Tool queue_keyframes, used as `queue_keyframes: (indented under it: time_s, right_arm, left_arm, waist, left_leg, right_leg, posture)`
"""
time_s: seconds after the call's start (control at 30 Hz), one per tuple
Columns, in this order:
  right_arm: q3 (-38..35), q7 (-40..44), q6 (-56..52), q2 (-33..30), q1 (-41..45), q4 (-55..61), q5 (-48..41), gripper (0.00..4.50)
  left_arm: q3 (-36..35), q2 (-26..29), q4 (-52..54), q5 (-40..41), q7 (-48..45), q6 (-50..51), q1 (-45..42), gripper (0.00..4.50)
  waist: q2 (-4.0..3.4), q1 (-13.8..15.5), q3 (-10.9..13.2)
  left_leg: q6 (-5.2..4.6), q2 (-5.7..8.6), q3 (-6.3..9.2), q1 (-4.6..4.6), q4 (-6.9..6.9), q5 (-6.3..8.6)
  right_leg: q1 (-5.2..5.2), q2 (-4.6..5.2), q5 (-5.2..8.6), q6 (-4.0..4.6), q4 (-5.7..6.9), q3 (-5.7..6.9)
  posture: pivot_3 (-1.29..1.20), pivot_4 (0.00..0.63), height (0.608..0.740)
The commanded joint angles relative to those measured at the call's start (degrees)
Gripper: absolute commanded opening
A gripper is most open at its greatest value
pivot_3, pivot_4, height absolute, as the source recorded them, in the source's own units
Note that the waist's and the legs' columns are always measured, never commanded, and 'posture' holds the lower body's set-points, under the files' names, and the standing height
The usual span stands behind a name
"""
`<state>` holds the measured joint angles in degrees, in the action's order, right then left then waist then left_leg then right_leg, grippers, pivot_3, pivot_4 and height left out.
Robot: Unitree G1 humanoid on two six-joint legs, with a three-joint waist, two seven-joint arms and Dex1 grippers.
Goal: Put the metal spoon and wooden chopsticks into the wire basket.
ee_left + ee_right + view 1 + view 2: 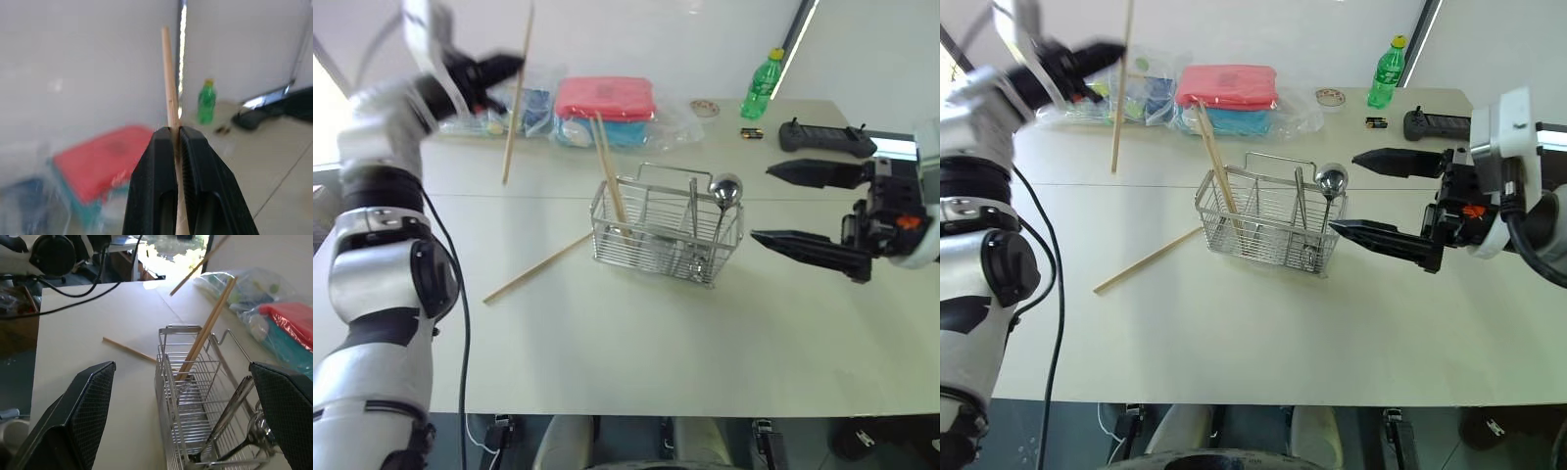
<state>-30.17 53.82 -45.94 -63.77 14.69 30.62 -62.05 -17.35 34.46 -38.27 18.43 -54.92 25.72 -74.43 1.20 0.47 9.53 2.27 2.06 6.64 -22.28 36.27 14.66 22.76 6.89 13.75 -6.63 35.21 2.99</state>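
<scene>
Left eye view looks down on a pale table (636, 343) with the wire basket (666, 233) near its middle, a rectangular caddy of thin silver grid with inner dividers and a raised loop handle. Inside its right end stands the metal spoon (723, 196), shiny, its round mirror-like bowl up above the rim and its thin handle down among the wires. At the left end of the basket a pair of wooden chopsticks (610, 181), pale tan and plain, lean with their tips rising toward the far side. Another chopstick (538, 266) lies flat on the table just left of the basket, slanting toward the near left. High at the far left, the left gripper (509, 67) is clamped on a single chopstick (517, 98) that hangs nearly upright in the air, well clear of the table; the left wrist view shows the two black fingers (161, 186) pressed tight against the stick. To the right of the basket, the right gripper (793, 206) hovers with its fingers spread wide, pointing toward the basket and holding nothing.
</scene>
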Motion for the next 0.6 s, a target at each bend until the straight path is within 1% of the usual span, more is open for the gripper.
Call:
queue_keyframes:
  time_s: [0.03, 0.13, 0.2, 0.27, 0.37, 0.47, 0.6]
  right_arm:
    - [-2.99, 2.52, 0.50, -1.23, -2.10, -0.45, 1.47, 4.50]
    - [-4.00, 4.69, 1.01, -1.24, -4.92, -0.31, 2.80, 4.50]
    - [-4.66, 5.44, 1.20, -1.17, -6.34, -0.11, 3.61, 4.50]
    - [-5.34, 6.04, 1.26, -1.11, -7.20, -0.03, 3.99, 4.50]
    - [-6.17, 6.26, 0.89, -1.19, -7.58, 0.04, 3.80, 4.50]
    - [-7.20, 7.39, 0.62, -1.56, -8.84, 0.58, 4.58, 4.50]
    - [-8.37, 8.21, 0.20, -1.99, -10.66, 1.22, 5.36, 4.50]
  left_arm:
    - [-1.21, -2.86, 17.79, 7.97, 5.40, 10.15, 0.30, 0.05]
    - [1.02, -5.86, 27.58, 10.30, 8.69, 13.98, 2.36, 0.05]
    - [1.64, -7.99, 31.78, 12.24, 10.68, 15.60, 3.16, 0.05]
    - [1.79, -10.52, 34.36, 14.10, 13.02, 16.67, 3.48, 0.05]
    - [3.49, -13.27, 36.59, 14.58, 14.90, 15.86, 5.42, 0.05]
    - [5.47, -15.80, 37.91, 14.52, 15.73, 14.10, 9.91, 0.05]
    - [7.56, -17.57, 38.15, 13.24, 17.04, 11.42, 14.99, 0.05]
  waist:
    - [-0.01, 0.09, 0.00]
    - [-0.02, 0.24, 0.00]
    - [-0.02, 0.22, 0.00]
    - [0.00, 0.14, 0.01]
    - [-0.03, 0.05, 0.00]
    - [-0.16, 0.17, -0.08]
    - [-0.05, 0.27, 0.00]
  left_leg:
    - [0.00, 0.00, 0.00, 0.06, 0.00, 0.00]
    - [0.02, 0.01, 0.01, 0.34, 0.04, 0.00]
    - [0.03, 0.01, -0.02, 0.62, 0.01, -0.01]
    - [0.05, -0.01, -0.04, 0.70, 0.01, -0.01]
    - [0.07, -0.03, -0.09, 0.74, 0.02, -0.03]
    - [0.07, -0.03, -0.17, 0.79, -0.06, -0.03]
    - [0.06, -0.01, -0.19, 0.72, -0.02, -0.03]
  right_leg:
    - [-0.06, 0.01, 0.00, -0.01, -0.03, 0.00]
    - [-0.31, 0.01, 0.01, -0.01, 0.00, 0.00]
    - [-0.54, 0.01, 0.04, -0.05, 0.01, -0.03]
    - [-0.59, -0.01, 0.13, -0.19, 0.01, -0.06]
    - [-0.58, -0.03, 0.10, -0.16, 0.01, -0.11]
    - [-0.58, -0.03, 0.04, -0.04, 0.00, -0.19]
    - [-0.54, -0.03, -0.02, 0.05, -0.01, -0.22]
  posture:
    - [0.00, 0.150, 0.692]
    - [0.00, 0.150, 0.692]
    - [0.00, 0.150, 0.692]
    - [0.00, 0.150, 0.692]
    - [0.00, 0.150, 0.692]
    - [0.00, 0.150, 0.692]
    - [0.00, 0.150, 0.692]
